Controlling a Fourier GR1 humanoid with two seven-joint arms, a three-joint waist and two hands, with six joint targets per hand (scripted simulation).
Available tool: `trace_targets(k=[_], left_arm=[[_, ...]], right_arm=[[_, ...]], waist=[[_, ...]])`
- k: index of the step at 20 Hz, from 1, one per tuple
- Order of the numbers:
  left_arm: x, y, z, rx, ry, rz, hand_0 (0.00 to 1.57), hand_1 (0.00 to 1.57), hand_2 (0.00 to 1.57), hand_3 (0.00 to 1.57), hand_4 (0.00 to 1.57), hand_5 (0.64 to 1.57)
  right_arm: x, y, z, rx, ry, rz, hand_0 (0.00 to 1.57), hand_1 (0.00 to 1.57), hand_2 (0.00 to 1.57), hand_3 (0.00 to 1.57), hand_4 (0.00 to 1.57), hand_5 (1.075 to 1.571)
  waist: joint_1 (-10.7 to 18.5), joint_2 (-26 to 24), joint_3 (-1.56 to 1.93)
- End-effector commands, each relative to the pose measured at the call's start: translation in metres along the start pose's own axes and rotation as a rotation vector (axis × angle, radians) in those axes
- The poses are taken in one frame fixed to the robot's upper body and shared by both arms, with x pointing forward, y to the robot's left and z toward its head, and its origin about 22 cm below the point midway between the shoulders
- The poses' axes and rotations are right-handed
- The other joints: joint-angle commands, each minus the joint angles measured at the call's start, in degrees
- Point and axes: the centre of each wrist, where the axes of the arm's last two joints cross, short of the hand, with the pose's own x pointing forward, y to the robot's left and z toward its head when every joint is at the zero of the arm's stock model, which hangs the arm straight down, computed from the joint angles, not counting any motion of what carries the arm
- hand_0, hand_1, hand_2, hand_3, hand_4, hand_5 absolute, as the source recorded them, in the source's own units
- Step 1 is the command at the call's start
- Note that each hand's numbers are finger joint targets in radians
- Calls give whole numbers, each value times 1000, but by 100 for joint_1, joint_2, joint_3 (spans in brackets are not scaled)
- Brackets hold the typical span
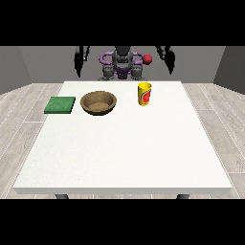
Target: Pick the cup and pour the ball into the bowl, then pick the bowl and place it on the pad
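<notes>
Both hands hang raised at the far edge of the white table (119, 143), above and behind everything that stands on it. The hand at the view's left (79, 59) hangs with its dark fingers pointing down; it holds nothing and touches nothing, but how far its fingers are spread cannot be told at this distance. The hand at the view's right (167, 56) hangs the same way, empty and in contact with nothing, and its opening cannot be told either.

The yellow cup (145, 94) with a red mark stands upright on the table, nearer the camera than the hand at the view's right and a little toward the view's left of it, well apart from it. The brown bowl (98, 103) sits nearer the camera than the hand at the view's left and somewhat toward the view's right of it. The green pad (60, 105) lies flat just beside the bowl, at the side toward the view's left, not touching it. No ball shows in the cup from this angle.
</notes>
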Motion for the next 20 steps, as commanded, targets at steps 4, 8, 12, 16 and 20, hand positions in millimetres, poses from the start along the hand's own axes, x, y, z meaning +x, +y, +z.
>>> trace_targets(k=[4,8,12,16,20], left_arm=[[27,9,-3,-11,-27,-33,0,0,0,0,0,1562],[18,-35,23,-64,168,196,0,0,0,0,0,1563],[32,-36,39,3,224,181,0,0,0,0,0,1555],[51,-32,57,2,145,183,0,0,0,0,0,1553],[47,-46,49,-26,-15,165,0,0,0,0,0,1546]], right_arm=[[29,-10,-4,4,-39,31,0,0,0,0,583,1570],[10,11,31,20,147,-184,0,0,0,0,541,1571],[30,-2,52,30,210,-233,0,0,0,0,526,1569],[47,4,73,4,156,-244,0,0,0,0,517,1569],[58,-25,60,8,-12,-240,0,0,0,0,482,1570]], waist=[[11,-1315,86],[-291,-2498,115],[-355,-2696,111],[-382,-2266,109],[-332,-1249,110]])
